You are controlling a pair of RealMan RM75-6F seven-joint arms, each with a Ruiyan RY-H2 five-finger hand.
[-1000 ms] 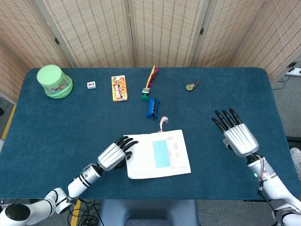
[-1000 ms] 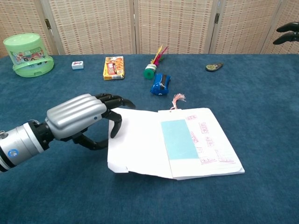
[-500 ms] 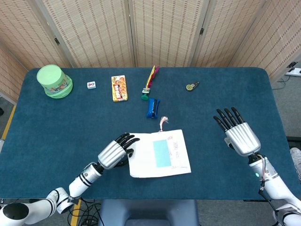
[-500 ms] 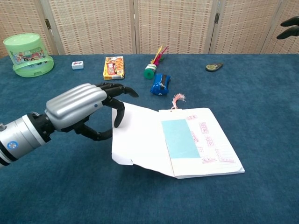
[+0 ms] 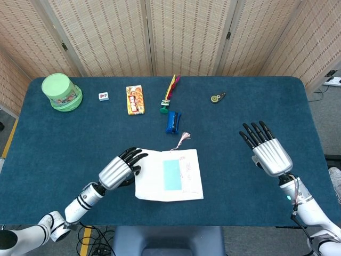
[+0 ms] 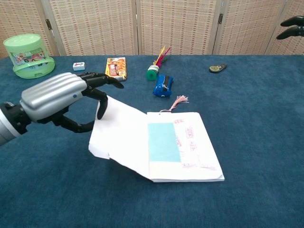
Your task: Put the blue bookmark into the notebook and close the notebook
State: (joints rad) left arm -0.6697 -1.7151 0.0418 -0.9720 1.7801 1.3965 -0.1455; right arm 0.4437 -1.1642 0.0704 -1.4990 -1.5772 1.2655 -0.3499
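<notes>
The white notebook (image 5: 187, 176) (image 6: 192, 147) lies open near the table's front edge. The blue bookmark (image 5: 172, 175) (image 6: 163, 142) lies flat on its right page, with its pink tassel (image 5: 183, 138) (image 6: 176, 102) sticking out past the top edge. My left hand (image 5: 118, 169) (image 6: 54, 97) is at the notebook's left side and grips the left cover (image 6: 118, 133) at its outer edge. That cover is raised off the table and slants upward. My right hand (image 5: 269, 152) hovers far to the right with its fingers spread and holds nothing; only its fingertips (image 6: 290, 27) show in the chest view.
Along the back of the table stand a green tub (image 5: 62, 92), a small white tile (image 5: 103, 96), a yellow snack pack (image 5: 135, 100), a feathered shuttlecock (image 5: 169, 95) and a small round gadget (image 5: 216, 98). A blue object (image 5: 172, 121) lies just behind the notebook.
My left hand has moved left and lifted the left cover higher. The whole notebook has slid left with it, the bookmark still on the page. The right hand has barely moved.
</notes>
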